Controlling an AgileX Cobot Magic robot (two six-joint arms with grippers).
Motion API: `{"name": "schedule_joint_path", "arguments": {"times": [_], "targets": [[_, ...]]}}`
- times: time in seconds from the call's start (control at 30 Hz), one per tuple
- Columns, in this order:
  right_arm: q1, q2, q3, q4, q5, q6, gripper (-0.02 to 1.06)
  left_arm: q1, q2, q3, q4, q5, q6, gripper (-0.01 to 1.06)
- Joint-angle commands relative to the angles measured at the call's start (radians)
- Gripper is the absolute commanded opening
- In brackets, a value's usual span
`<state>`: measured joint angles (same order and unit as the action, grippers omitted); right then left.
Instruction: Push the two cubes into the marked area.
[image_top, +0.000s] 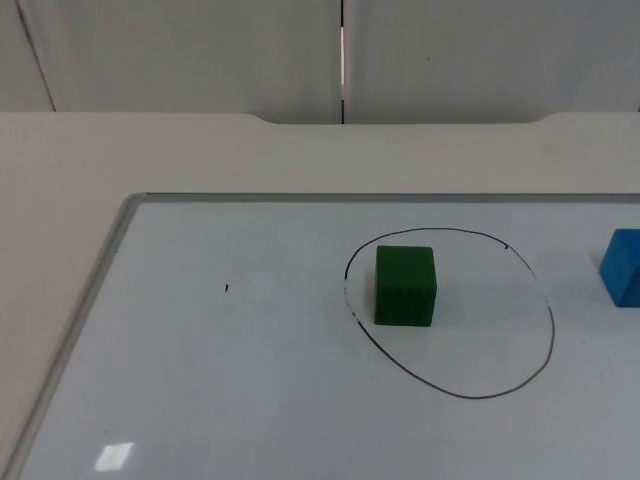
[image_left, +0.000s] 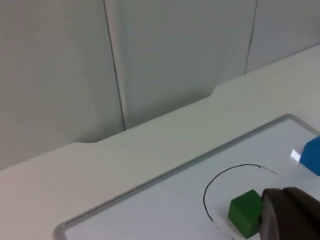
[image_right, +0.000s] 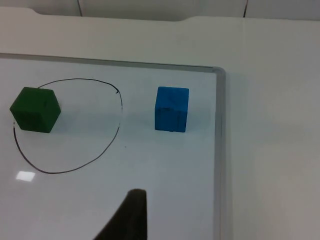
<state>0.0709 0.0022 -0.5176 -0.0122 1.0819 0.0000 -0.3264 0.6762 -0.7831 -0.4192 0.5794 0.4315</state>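
Note:
A green cube (image_top: 405, 285) stands inside the hand-drawn black oval (image_top: 552, 330), close to the oval's left line. The blue cube (image_top: 622, 266) sits outside the oval, to its right, at the picture's right edge. In the left wrist view a dark part of my left gripper (image_left: 290, 216) is in front of the green cube (image_left: 245, 212), with the blue cube (image_left: 312, 155) beyond the oval (image_left: 235, 169). My right gripper (image_right: 129, 216) is well short of the blue cube (image_right: 171, 108) and touches nothing. The green cube (image_right: 35, 109) sits at the oval's (image_right: 119, 125) left side.
The cubes rest on a whiteboard (image_top: 250, 380) with a metal frame (image_top: 108, 270), lying on a beige table (image_top: 60, 180). The frame's right rail (image_right: 219, 150) runs just beyond the blue cube. A grey partition wall (image_top: 200, 50) closes the back. A small black mark (image_top: 226, 289) sits on the board's left half.

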Motion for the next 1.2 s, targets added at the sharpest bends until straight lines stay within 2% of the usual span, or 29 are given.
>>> {"name": "schedule_joint_path", "arguments": {"times": [0.0,0.13,0.37,0.6,0.73,1.17], "targets": [[-0.006,-0.002,0.003,-0.004,-0.003,0.000,1.05,0.002,-0.042,0.009,0.050,0.041,-0.037,0.00],[-0.006,-0.002,0.003,-0.004,-0.003,0.000,1.05,0.002,-0.111,0.009,0.084,0.118,-0.067,0.00],[-0.006,-0.002,0.003,-0.004,-0.003,0.000,1.05,0.002,-0.199,0.009,0.092,0.179,-0.074,0.00],[-0.006,-0.002,0.003,-0.008,-0.003,0.000,1.05,0.002,-0.342,0.009,0.126,0.282,-0.118,0.00],[-0.006,-0.002,0.003,-0.008,-0.003,0.000,1.05,0.002,-0.427,0.013,0.209,0.359,-0.210,0.00],[-0.006,-0.002,0.003,-0.008,-0.003,0.000,1.05,0.002,-0.676,0.155,0.332,0.446,-0.453,0.00]]}}
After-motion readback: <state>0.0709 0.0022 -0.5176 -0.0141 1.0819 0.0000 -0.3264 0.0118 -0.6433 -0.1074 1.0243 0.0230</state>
